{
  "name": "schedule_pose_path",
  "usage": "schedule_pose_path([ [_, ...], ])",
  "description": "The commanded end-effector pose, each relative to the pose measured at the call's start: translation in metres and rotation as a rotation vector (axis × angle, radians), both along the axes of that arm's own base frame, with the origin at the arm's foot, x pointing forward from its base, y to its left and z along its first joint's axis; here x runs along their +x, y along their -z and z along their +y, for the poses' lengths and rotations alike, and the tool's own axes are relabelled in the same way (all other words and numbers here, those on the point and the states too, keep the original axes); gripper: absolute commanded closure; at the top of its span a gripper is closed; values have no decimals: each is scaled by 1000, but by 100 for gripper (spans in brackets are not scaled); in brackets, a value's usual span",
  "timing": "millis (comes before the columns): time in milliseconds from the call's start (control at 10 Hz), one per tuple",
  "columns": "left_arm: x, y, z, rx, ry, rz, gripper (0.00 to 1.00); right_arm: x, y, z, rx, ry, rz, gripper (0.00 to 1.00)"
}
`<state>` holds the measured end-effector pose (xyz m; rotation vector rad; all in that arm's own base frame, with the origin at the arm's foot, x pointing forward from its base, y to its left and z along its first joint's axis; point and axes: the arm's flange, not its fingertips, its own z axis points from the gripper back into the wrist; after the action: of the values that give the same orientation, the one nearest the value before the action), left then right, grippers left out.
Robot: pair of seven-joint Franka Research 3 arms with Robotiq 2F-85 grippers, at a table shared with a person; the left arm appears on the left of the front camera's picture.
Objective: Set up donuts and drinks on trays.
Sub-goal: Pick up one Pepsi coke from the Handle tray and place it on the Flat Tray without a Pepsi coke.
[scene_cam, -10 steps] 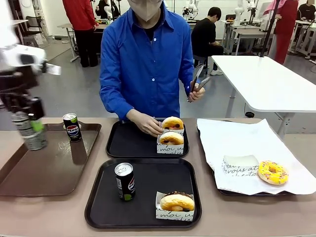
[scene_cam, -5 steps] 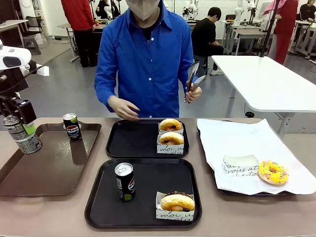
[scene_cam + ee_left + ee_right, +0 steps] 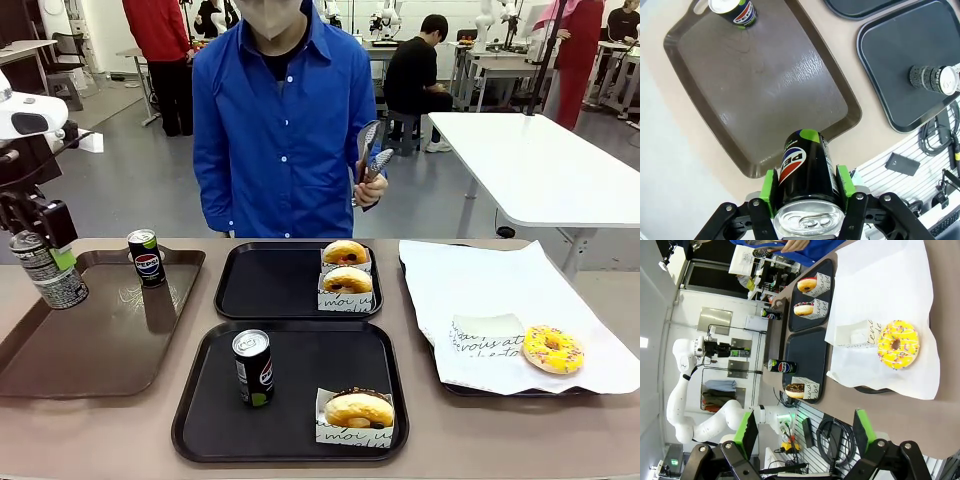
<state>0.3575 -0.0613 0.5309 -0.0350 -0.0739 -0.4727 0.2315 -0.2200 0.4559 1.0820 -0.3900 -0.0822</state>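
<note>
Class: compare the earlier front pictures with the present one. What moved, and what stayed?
The left gripper, shut on a soda can, shifted slightly toward picture left. The person's hand let go of the sleeved donuts on the far black tray and drew back. Everything else on the trays stayed put.

Left gripper (image 3: 42,250): clamped on held can (image 3: 58,285), seen by brown tray (image 3: 100,350) left rim.
Brown tray: Pepsi can (image 3: 146,258) stood upright, far end.
Far tray (image 3: 270,290): rear donut (image 3: 346,251) and front donut (image 3: 347,280), both sleeved, right side.
Near tray (image 3: 320,350): black can (image 3: 253,367) left, sleeved donut (image 3: 358,408) near-right corner.
Paper (image 3: 480,280): yellow donut (image 3: 552,349) laid bare.
Person: tongs (image 3: 368,160) held in hand (image 3: 373,190).
</note>
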Motion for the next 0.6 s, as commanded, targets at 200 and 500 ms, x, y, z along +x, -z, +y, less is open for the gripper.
schedule_pose_path([
  [200, 20, -18, -60, -47, 75, -23, 42, 1, 0, -1, 14, -3, -26, 0],
  [500, 64, -11, -151, -44, 91, -89, 42, 1, 0, -1, 14, -3, -26, 0],
])
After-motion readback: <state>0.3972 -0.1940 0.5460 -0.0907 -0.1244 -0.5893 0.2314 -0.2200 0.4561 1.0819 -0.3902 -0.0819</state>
